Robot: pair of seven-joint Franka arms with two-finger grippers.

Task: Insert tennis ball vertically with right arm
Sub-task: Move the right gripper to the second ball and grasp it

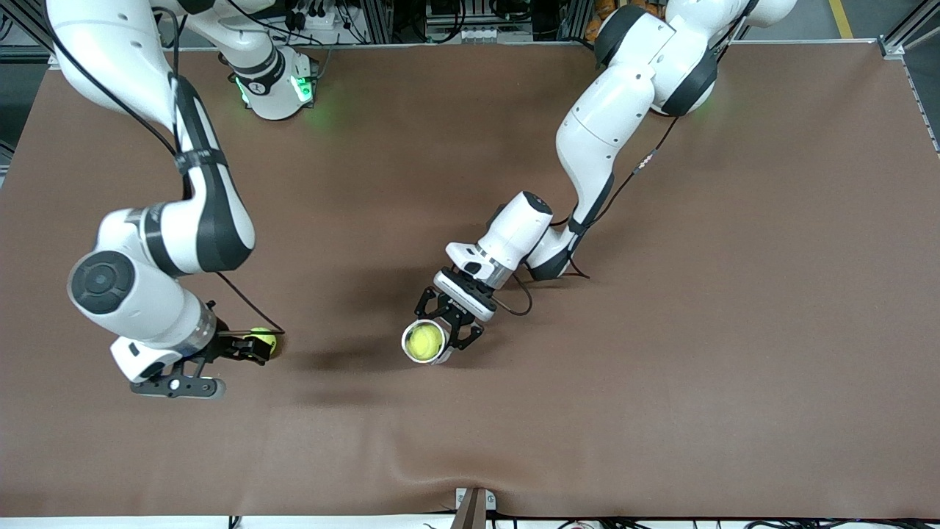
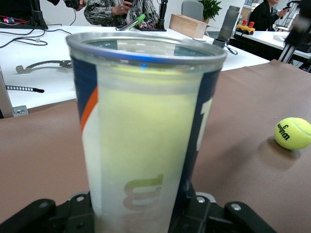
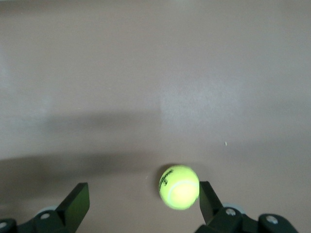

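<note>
A: How far along is the job?

B: Early, I'd say. The loose tennis ball [image 1: 263,340] lies on the worktop [image 1: 661,367] toward the right arm's end, not lifted. The right gripper [image 3: 141,204] is high over it with jaws spread wide, the ball well below the fingers and not pinched.

A: And the can?

B: The can [image 1: 424,342] is held by the left gripper [image 1: 449,323], jaws pinching its lower wall, over the middle of the worktop. One ball [image 1: 425,341] already sits inside near the top.

A: So what's left?

B: Closing on the loose ball, lifting it, carrying it across and dropping it in.

A: Which way does the can point?

B: Its long axis stands upright, open mouth facing up, so the ball would go straight down. The ball itself is round and has no long axis.
</note>
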